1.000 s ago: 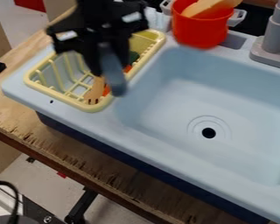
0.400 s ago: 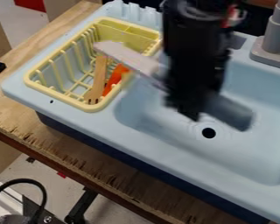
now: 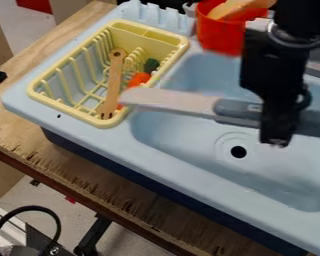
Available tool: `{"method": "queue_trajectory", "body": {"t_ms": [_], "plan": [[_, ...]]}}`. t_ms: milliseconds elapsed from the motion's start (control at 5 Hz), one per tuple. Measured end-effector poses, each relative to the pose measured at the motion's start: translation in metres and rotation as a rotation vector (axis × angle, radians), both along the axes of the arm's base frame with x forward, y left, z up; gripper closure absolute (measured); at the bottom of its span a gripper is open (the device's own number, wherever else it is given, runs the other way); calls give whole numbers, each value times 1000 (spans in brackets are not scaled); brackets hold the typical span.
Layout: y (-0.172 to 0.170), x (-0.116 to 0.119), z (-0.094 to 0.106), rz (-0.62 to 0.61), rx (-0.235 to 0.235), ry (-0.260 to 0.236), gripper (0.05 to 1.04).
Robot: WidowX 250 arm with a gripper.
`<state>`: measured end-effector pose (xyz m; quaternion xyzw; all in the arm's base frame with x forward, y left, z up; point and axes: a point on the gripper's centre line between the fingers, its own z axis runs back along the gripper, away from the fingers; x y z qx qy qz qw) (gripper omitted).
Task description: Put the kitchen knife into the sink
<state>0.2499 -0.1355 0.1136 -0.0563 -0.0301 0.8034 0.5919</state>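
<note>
Over the right half of the light blue sink (image 3: 189, 175) hangs the black gripper (image 3: 276, 132), shut on the grey handle of the kitchen knife (image 3: 176, 100). The knife lies crosswise in its grip, with the pale blade pointing left and its tip by the drying rack's right edge. The handle's end sticks out to the right of the gripper. The knife is above the basin, held in the air.
A yellow drying rack (image 3: 39, 97) at the left holds a wooden fork (image 3: 113, 82), an orange carrot (image 3: 138, 79) and something dark green. At the back stand a red pot (image 3: 219, 37) with a wooden utensil and, partly behind the arm, the grey faucet base (image 3: 319, 70).
The gripper has moved right, from above the drying rack to above the sink basin, carrying the knife. The knife has turned, so its blade now points left.
</note>
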Motion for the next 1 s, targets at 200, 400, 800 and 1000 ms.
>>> {"method": "queue_trajectory", "body": {"t_ms": [200, 400, 800, 1000], "plan": [[-12, 9, -9, 174, -41, 51, 691], [-16, 20, -9, 289, -98, 80, 691], [-19, 37, -16, 331, -178, 82, 691], [-13, 48, -26, 378, -175, 59, 691]]}}
